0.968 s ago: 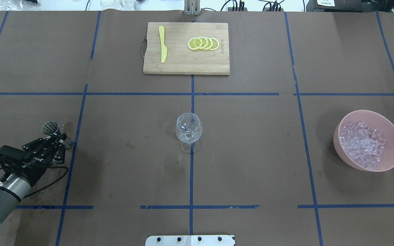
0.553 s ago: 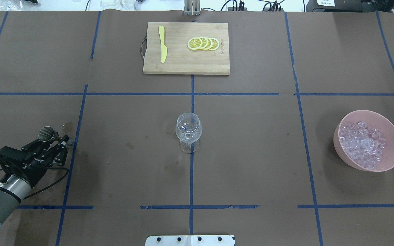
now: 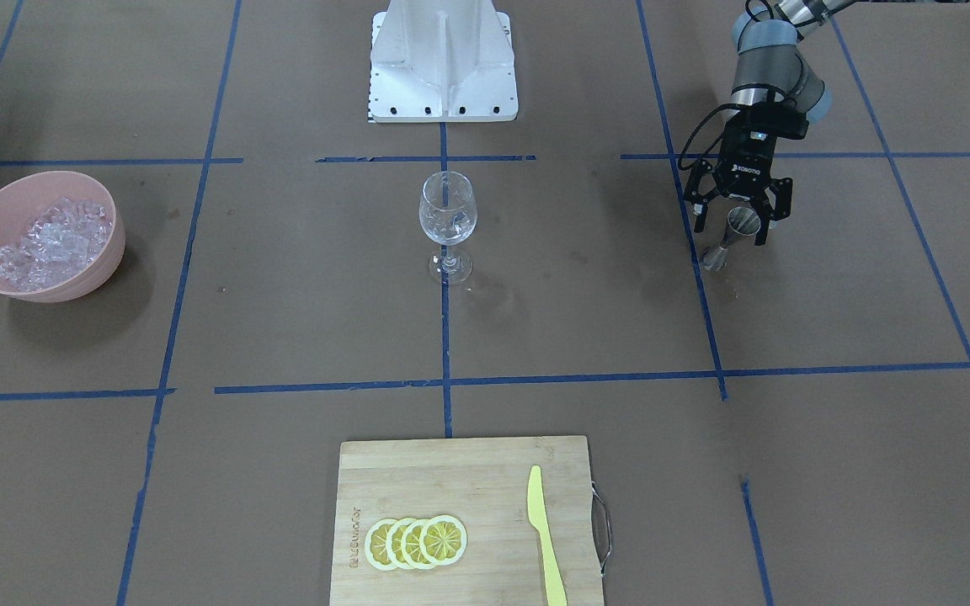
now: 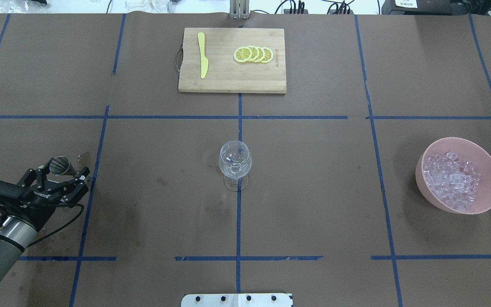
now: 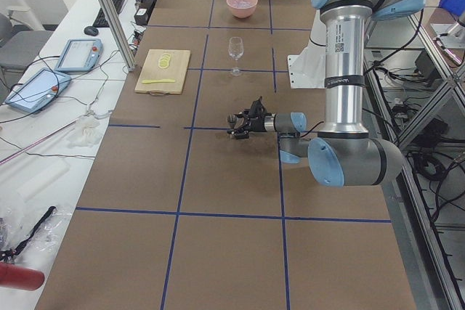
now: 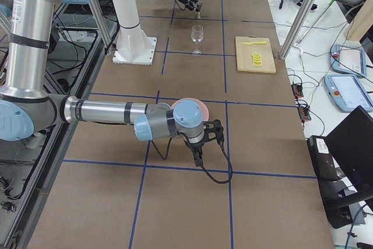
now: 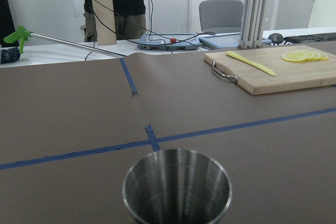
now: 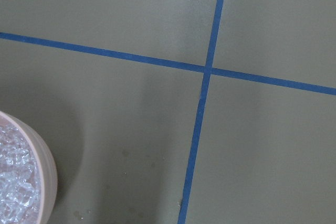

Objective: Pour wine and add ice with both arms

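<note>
A steel jigger (image 4: pixel 61 164) stands on the table at the left, and my left gripper (image 4: pixel 67 170) is open around it, fingers spread on either side. The left wrist view looks down into the jigger (image 7: pixel 177 187); I cannot make out any wine there. The clear stemmed glass (image 4: pixel 235 162) stands at the table's centre and looks empty. Ice (image 4: pixel 452 179) fills a pink bowl (image 4: pixel 486 204) at the right. My right gripper (image 6: pixel 205 141) hangs beside that bowl (image 8: pixel 48 167), seen only in the exterior right view, and it is open.
A bamboo cutting board (image 4: pixel 232 81) lies at the far centre with a yellow knife (image 4: pixel 203 55) and several lemon slices (image 4: pixel 253 54). The white pedestal (image 3: pixel 443 59) stands at the robot's side. Operators' gear lies beyond the table's far edge.
The left gripper's fingers have spread apart and released the jigger. It was tilted in the shut gripper a second ago and now stands upright.
</note>
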Robot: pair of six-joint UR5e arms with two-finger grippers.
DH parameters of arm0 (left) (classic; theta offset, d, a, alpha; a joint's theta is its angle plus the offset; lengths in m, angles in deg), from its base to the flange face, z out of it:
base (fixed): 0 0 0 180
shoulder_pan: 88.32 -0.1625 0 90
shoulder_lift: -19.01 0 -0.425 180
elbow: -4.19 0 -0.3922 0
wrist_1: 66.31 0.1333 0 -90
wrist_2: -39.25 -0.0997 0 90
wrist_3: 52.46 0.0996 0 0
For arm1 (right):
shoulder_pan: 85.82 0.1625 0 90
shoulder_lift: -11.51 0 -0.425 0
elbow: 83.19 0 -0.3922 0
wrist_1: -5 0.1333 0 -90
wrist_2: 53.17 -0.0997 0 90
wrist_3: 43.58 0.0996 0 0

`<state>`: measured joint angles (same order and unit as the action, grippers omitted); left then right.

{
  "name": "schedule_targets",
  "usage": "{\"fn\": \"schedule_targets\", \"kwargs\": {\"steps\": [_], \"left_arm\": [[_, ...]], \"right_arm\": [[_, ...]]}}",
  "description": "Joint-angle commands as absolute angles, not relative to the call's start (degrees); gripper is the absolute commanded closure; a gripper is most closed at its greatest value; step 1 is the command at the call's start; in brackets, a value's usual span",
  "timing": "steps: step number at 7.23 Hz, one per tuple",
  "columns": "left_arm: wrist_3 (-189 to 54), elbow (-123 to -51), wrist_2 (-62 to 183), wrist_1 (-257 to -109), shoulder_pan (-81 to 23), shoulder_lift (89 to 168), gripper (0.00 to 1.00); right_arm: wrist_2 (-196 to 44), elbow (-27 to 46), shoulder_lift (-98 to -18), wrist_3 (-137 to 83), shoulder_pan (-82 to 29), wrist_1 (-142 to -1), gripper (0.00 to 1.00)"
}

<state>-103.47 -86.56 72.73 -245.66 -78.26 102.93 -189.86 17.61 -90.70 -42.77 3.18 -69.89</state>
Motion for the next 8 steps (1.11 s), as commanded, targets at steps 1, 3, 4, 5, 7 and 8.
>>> {"fn": "schedule_targets", "kwargs": {"steps": [1,3,4,5,7,8], "left_arm": [[-103.26,-87.75,68.35,-248.33,-78.13,102.77,0.01],[-95.43,-90.71,68.42,-249.64,-77.95,102.69,0.01],[-92.66,-91.00,73.65,-250.87,-76.73,101.73,0.00],[-91.41,-91.00,83.71,-250.45,-70.54,100.24,0.00],[-84.04,-91.00,104.45,-244.25,-54.05,99.96,0.00],[-81.14,-91.17,116.04,-237.76,-43.87,101.35,0.00]], "right_arm": [[-189.93,17.62,-90.70,-42.70,3.13,-69.89,0.00],[-189.93,17.62,-90.70,-42.70,3.21,-69.89,0.00],[-189.93,17.62,-90.79,-42.79,3.21,-69.89,0.00],[-189.93,17.62,-90.96,-42.79,3.21,-69.89,0.00],[-190.10,17.79,-91.40,-42.79,3.21,-69.89,0.00],[-190.45,17.71,-91.41,-42.79,3.21,-69.89,0.00]]}}
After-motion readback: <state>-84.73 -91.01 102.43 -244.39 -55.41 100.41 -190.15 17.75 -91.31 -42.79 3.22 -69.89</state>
